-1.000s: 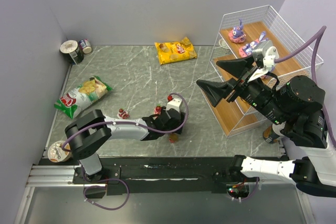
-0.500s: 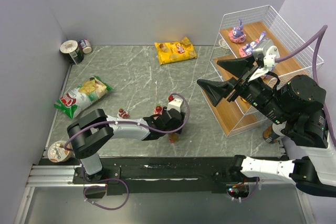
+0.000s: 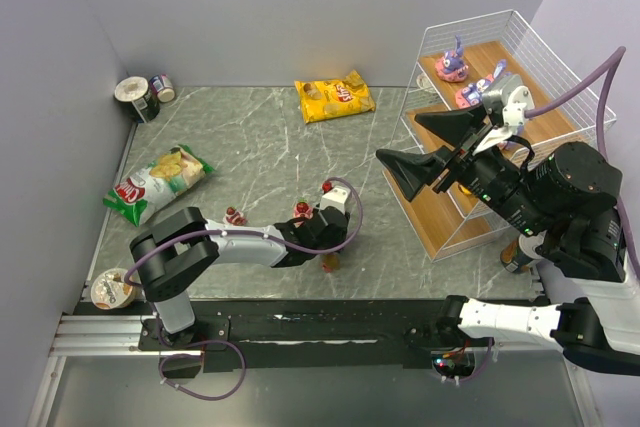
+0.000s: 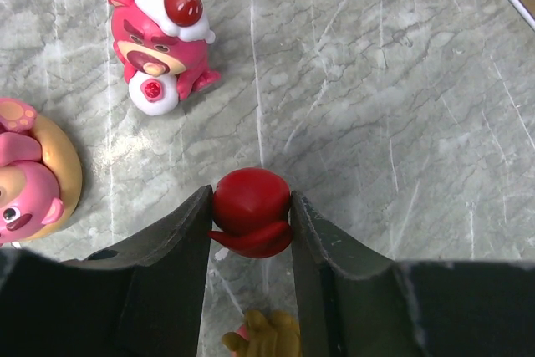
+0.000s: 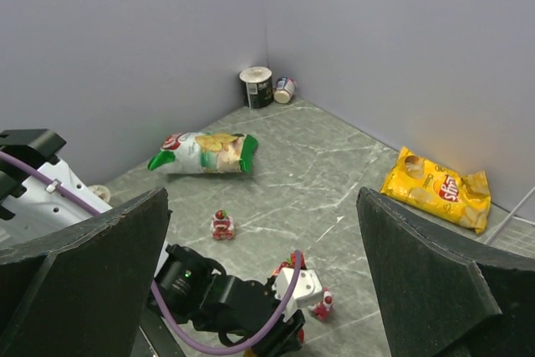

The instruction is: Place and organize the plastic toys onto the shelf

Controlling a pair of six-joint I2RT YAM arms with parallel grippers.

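Left gripper (image 4: 250, 203): jaws clenched on a small red toy (image 4: 251, 225), 1 finger on each flank, the piece resting on or just above the marble table (image 3: 250, 147); judged a pick in hand, with the side grip chosen because the toy is rounded. Just beside the fingers lie a yellow piece (image 4: 263, 336), a pink bear figurine (image 4: 163, 35) and a pink donut-based figure (image 4: 25, 173); a straight lift should avoid them. Right gripper (image 3: 398, 139): jaws spread wide, holding nothing, hanging in front of the shelf (image 3: 545, 112). 2 purple bunnies (image 3: 453, 65) occupy the top board; the lower boards show bare wood. Bare marble lies between toy and shelf, but the right arm crowds the approach.
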